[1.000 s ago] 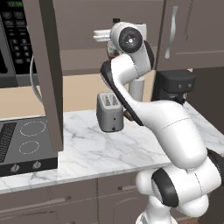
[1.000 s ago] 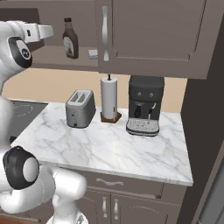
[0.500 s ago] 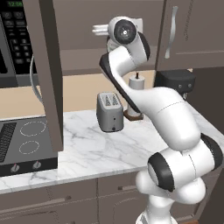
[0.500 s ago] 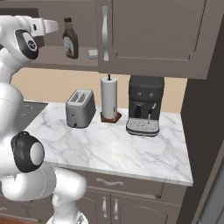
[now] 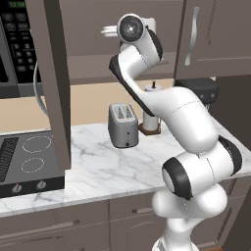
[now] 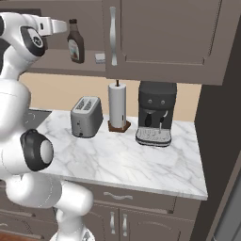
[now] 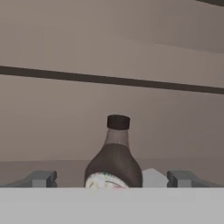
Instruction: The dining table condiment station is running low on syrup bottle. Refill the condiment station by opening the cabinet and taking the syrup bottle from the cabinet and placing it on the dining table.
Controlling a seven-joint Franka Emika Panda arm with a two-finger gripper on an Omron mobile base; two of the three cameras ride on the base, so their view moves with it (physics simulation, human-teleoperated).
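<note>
The gripper (image 7: pixel 112 179) hangs wide open just short of the bottle (image 6: pixel 75 42), standing upright near the cabinet (image 5: pixel 98 63) shelf's front edge.

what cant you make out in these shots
- Syrup bottle: its lower body and label are cut off at the bottom of the hand view; in the right base view the label is too small to read.
- Small pale item on the cabinet shelf: too small to identify.
- End effector: fingertips partly cut off at the hand view's bottom.

A dark syrup bottle (image 7: pixel 113 159) with a black cap stands upright on the cabinet shelf (image 7: pixel 65 166), centred between the hand's (image 7: pixel 112 178) two spread fingertips (image 7: pixel 41 178).
</note>
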